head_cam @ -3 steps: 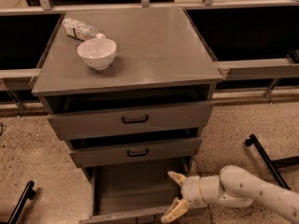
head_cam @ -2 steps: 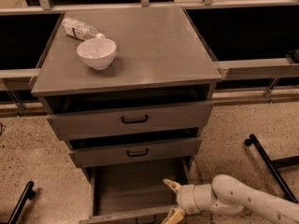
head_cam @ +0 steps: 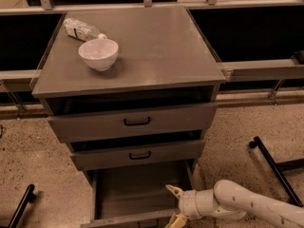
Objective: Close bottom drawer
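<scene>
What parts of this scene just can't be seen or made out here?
Bottom drawer: front panel cut off by the picture's lower edge, camera view.
Gripper, open at the drawer's front right corner: lower fingertip cut off too; contact unclear.
Bottle: label too small to read.

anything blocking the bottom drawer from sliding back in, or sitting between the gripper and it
Nothing visible does. The grey, flat-fronted bottom drawer stands pulled out, and nothing shows in its tray or in the opening behind it. The white two-finger gripper is at the drawer's front right corner with its fingers spread, and nothing lies between it and the drawer.
</scene>
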